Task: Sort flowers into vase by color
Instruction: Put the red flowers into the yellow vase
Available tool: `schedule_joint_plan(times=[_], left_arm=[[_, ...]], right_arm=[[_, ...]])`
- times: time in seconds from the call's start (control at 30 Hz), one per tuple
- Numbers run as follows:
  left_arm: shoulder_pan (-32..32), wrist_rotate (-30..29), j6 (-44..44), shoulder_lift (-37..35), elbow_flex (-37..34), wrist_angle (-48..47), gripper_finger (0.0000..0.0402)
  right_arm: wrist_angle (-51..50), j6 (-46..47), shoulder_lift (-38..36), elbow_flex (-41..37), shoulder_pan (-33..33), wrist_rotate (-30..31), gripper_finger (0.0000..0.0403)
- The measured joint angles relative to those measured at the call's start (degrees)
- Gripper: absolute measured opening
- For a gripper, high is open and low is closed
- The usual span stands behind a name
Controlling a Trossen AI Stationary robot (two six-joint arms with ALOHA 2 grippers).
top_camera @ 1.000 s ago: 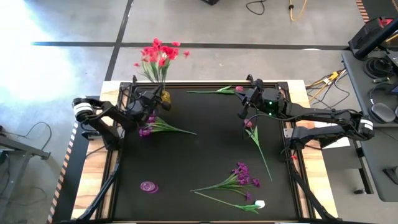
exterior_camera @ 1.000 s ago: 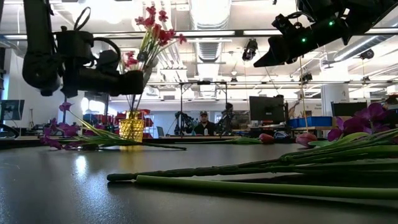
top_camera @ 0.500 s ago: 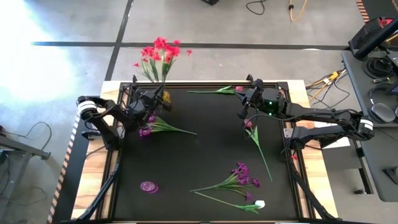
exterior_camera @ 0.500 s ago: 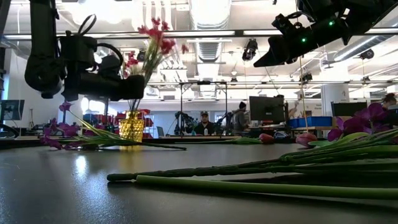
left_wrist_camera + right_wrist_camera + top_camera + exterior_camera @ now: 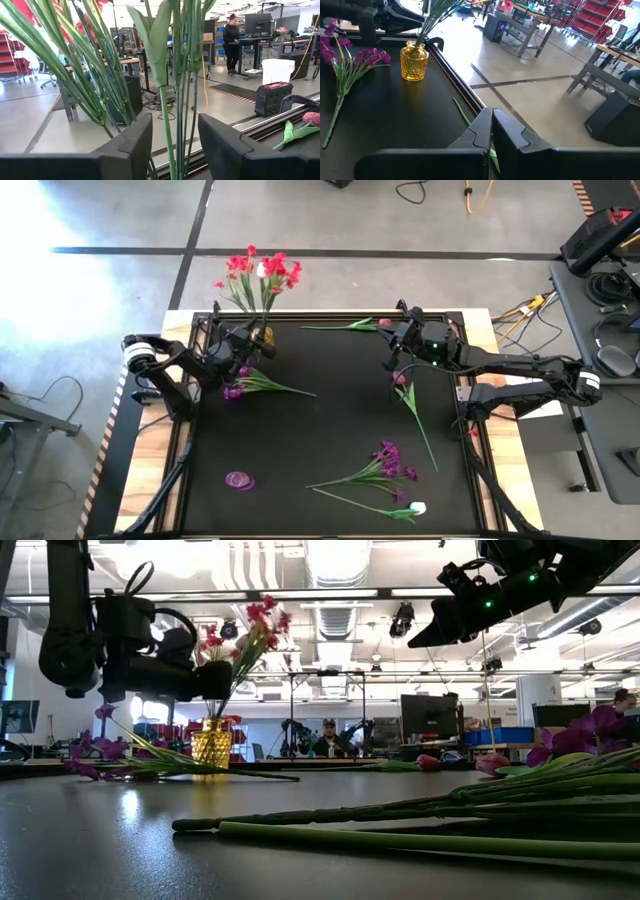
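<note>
A bunch of red flowers [image 5: 260, 270] stands with its stems [image 5: 180, 75] in a yellow glass vase [image 5: 265, 337] at the table's far left. My left gripper [image 5: 175, 145] is level at the stems just above the vase [image 5: 211, 745], open. Its fingers stand on either side of the stems, and no touch shows. My right gripper [image 5: 392, 345] hangs shut and empty above the table's far right [image 5: 491, 125]. A purple sprig [image 5: 250, 385] lies on the table beside the vase. A pink flower [image 5: 410, 400] lies below the right gripper.
A red flower [image 5: 355, 326] lies along the far edge. A purple bunch [image 5: 385, 465] and a white bud [image 5: 417, 507] lie near the front right, and a loose purple bloom [image 5: 238, 479] lies at the front left. The middle of the black mat [image 5: 330, 420] is bare.
The red bunch has sunk a little lower over the vase. Its blooms have swung toward the table's right. The right arm has kept its place; the left gripper has moved slightly lower.
</note>
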Motion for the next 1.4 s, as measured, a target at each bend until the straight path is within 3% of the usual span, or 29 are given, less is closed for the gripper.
schedule_joint_plan(times=[0.4, 0.53, 0.63, 0.87, 1.1, 1.23, 1.4], left_arm=[[-2.88, -0.07, 4.47, -2.31, -0.24, 0.00, 0.0139], [-4.15, -4.51, 8.21, -3.04, 1.67, -0.46, 0.0139], [-5.03, -8.79, 11.35, -3.07, 5.09, -5.39, 0.0139], [-7.34, -17.41, 14.23, -3.23, 17.27, -26.72, 0.0139], [-8.94, -24.55, 19.86, -3.34, 23.68, -32.58, 0.0137], [-9.42, -27.28, 20.66, -3.34, 23.91, -32.65, 0.0113], [-10.34, -30.07, 20.67, -3.59, 22.74, -32.65, 0.0029]], right_arm=[[0.02, 0.00, 0.00, 0.00, 0.00, -0.02, 0.0009], [0.04, 0.03, 0.00, 0.00, 0.00, -0.02, 0.0009], [0.07, 0.07, 0.00, 0.00, 0.00, -0.02, 0.0009], [0.11, 0.11, 0.00, 0.00, 0.00, -0.01, 0.0009], [-0.05, 0.00, 0.00, 0.00, 0.00, -0.02, 0.0009], [-0.07, -0.01, 0.00, 0.00, 0.00, -0.02, 0.0009], [-0.09, -0.02, 0.00, 0.00, 0.00, -0.13, 0.0009]])
